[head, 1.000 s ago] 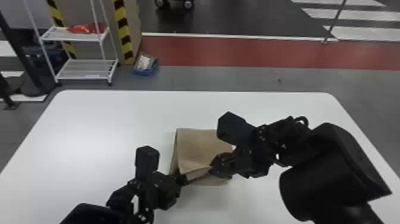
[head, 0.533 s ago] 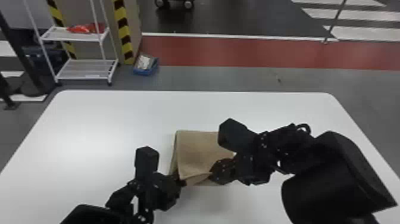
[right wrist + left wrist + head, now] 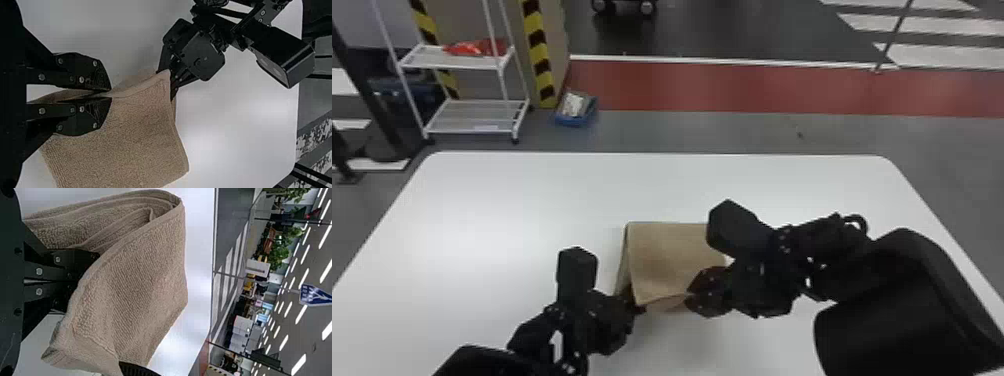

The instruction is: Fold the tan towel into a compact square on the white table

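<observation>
1. Tan towel (image 3: 672, 260) in the robot's grasp: the right gripper (image 3: 688, 296) pinches its near edge, right of the corner, with the fingers closed narrowly on the cloth.
2. At the towel's near-left corner, the left gripper (image 3: 639, 308) stands with its fingers drawn together, their tips hidden by the cloth; they clamp it between them.
3. Between the two grippers, the towel's near edge is lifted, with another layer showing beneath. The towel is partly folded, and its upper layer slopes down at the left side.
4. Under and around the towel spreads the white table (image 3: 507, 200), its far edge well beyond the cloth.
5. Past the table, ahead and to the left of the towel, a white shelf rack (image 3: 467, 122) holds a red item (image 3: 477, 48). A blue container (image 3: 577, 119) sits on the floor just beside the rack.
6. Farther beyond the towel, a red band (image 3: 732, 90) crosses the grey floor.
</observation>
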Controlling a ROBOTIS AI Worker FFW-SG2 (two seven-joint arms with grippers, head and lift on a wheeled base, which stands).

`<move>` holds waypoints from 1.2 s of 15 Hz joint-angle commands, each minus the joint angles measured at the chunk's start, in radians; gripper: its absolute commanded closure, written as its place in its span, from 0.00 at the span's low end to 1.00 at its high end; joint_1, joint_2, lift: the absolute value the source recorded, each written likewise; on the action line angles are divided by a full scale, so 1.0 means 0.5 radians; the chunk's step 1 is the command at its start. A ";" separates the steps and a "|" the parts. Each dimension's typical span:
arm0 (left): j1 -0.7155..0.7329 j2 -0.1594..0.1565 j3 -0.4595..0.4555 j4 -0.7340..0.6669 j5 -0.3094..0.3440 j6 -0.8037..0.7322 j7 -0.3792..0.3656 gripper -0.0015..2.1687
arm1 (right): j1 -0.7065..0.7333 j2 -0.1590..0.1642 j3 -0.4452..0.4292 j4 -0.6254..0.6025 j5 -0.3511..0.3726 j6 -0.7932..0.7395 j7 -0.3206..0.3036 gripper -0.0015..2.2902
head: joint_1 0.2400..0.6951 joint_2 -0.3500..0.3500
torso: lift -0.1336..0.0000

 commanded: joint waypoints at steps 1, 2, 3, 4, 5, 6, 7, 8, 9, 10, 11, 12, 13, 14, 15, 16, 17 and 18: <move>0.004 0.000 0.000 -0.006 0.000 0.000 0.000 0.87 | 0.041 0.000 -0.033 -0.042 -0.001 0.007 0.007 0.44 | 1.00 0.41 | 0.08; 0.004 0.000 -0.003 -0.006 0.000 0.006 0.000 0.87 | 0.066 0.000 -0.048 -0.064 -0.001 0.007 0.007 0.44 | 1.00 0.41 | 0.08; 0.004 0.000 -0.003 -0.006 0.000 0.006 -0.003 0.87 | 0.094 -0.004 -0.060 -0.097 0.002 0.020 0.007 0.36 | 1.00 0.40 | 0.08; 0.004 0.000 -0.003 -0.006 0.000 0.006 -0.003 0.87 | 0.115 -0.013 -0.070 -0.116 0.005 0.050 0.007 0.29 | 1.00 0.40 | 0.08; 0.004 0.000 -0.006 -0.009 0.000 0.006 -0.003 0.87 | 0.133 -0.016 -0.085 -0.134 0.005 0.050 0.007 0.29 | 1.00 0.40 | 0.08; 0.004 0.000 -0.009 -0.009 0.000 0.012 -0.003 0.87 | 0.146 -0.019 -0.103 -0.143 -0.001 0.050 0.007 0.29 | 1.00 0.39 | 0.08; 0.004 0.000 -0.012 -0.009 0.000 0.012 -0.003 0.87 | 0.149 -0.016 -0.116 -0.146 -0.013 0.057 0.007 0.29 | 1.00 0.38 | 0.08; 0.004 0.000 -0.012 -0.009 0.000 0.012 -0.003 0.87 | 0.152 -0.016 -0.128 -0.153 -0.025 0.063 0.007 0.29 | 1.00 0.38 | 0.08; 0.004 0.003 -0.012 -0.009 0.000 0.012 -0.003 0.87 | 0.161 -0.004 -0.168 -0.165 -0.071 0.087 0.007 0.29 | 1.00 0.37 | 0.08; 0.007 0.003 -0.012 -0.009 0.000 0.012 -0.003 0.87 | 0.161 0.027 -0.220 -0.168 -0.130 0.112 0.007 0.29 | 1.00 0.37 | 0.08; 0.013 0.003 -0.012 -0.009 0.000 0.012 -0.003 0.87 | 0.158 0.082 -0.300 -0.168 -0.206 0.124 0.007 0.29 | 1.00 0.37 | 0.08; 0.020 0.003 -0.012 -0.012 -0.003 0.012 -0.003 0.87 | 0.149 0.125 -0.370 -0.168 -0.280 0.161 0.007 0.29 | 1.00 0.37 | 0.08; 0.035 0.003 -0.012 -0.037 -0.003 0.012 -0.006 0.87 | 0.140 0.153 -0.419 -0.165 -0.298 0.179 0.007 0.29 | 1.00 0.37 | 0.08; 0.047 0.003 -0.012 -0.043 0.000 0.012 -0.006 0.87 | 0.127 0.171 -0.453 -0.159 -0.326 0.185 0.007 0.29 | 1.00 0.37 | 0.08; 0.053 0.003 -0.015 -0.043 0.000 0.012 -0.009 0.87 | 0.112 0.184 -0.468 -0.143 -0.320 0.185 0.007 0.31 | 1.00 0.37 | 0.08; 0.053 0.003 -0.012 -0.049 0.000 0.018 -0.009 0.87 | 0.106 0.184 -0.468 -0.100 -0.301 0.173 0.007 0.38 | 1.00 0.36 | 0.08; 0.056 0.003 -0.012 -0.052 0.000 0.018 -0.009 0.87 | 0.106 0.187 -0.468 -0.051 -0.277 0.167 0.007 0.45 | 1.00 0.36 | 0.08; 0.056 0.003 -0.012 -0.055 0.000 0.018 -0.012 0.87 | 0.106 0.193 -0.472 -0.011 -0.259 0.161 0.007 0.53 | 1.00 0.36 | 0.08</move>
